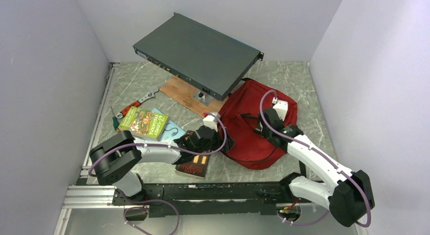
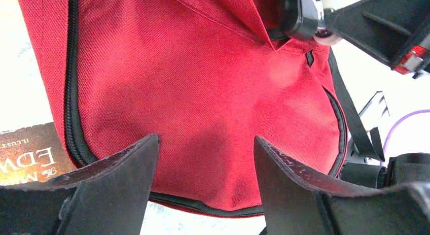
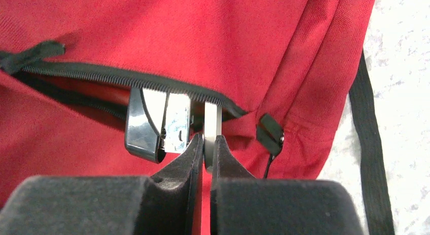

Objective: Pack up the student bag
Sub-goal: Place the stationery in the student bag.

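Observation:
The red student bag (image 1: 256,131) lies on the table right of centre, with a zip pocket gaping open (image 3: 76,85). My left gripper (image 1: 226,142) sits at the bag's left edge, its fingers open with only the red fabric (image 2: 203,93) seen beyond the gap (image 2: 205,141). My right gripper (image 1: 264,124) is over the middle of the bag, shut (image 3: 209,139) on a thin flat metal part (image 3: 213,118) of a black-and-metal stapler-like item (image 3: 144,128). That item stands at the pocket's open zip and also shows in the left wrist view as a black piece (image 2: 299,17).
A flat dark grey metal box (image 1: 198,55) rests on a wooden board (image 1: 180,93) behind the bag. Left of the bag lie a green book (image 1: 144,122), a light blue item (image 1: 172,131), a dark book (image 1: 194,165), and small hand tools (image 1: 144,98).

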`<state>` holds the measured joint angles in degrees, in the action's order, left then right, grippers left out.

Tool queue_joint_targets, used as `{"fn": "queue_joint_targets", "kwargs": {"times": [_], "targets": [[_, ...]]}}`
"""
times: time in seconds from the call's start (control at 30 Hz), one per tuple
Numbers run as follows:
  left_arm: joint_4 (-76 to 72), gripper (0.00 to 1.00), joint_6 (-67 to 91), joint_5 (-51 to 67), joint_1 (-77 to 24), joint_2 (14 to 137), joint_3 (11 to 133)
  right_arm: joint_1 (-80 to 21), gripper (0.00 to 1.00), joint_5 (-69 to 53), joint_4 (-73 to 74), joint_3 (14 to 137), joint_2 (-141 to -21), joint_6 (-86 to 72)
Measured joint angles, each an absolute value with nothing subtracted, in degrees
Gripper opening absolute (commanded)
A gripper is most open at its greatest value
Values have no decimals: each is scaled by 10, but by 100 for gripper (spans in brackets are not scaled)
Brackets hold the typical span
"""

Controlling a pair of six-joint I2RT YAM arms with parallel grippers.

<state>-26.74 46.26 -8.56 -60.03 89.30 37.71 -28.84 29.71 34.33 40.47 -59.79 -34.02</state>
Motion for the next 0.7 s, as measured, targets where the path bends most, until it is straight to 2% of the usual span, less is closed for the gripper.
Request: {"fn": "queue_joint_targets", "kwargs": {"times": [0.47, 0.6, 0.7], "targets": [[-261, 75, 477, -72, -600, 898, 377, -289, 1, 402, 84, 339, -715, -415], [-250, 75, 477, -72, -600, 891, 377, -287, 23, 439, 70, 338, -737, -404], [-246, 75, 477, -72, -600, 886, 377, -280, 48, 461, 50, 326, -734, -397]]}}
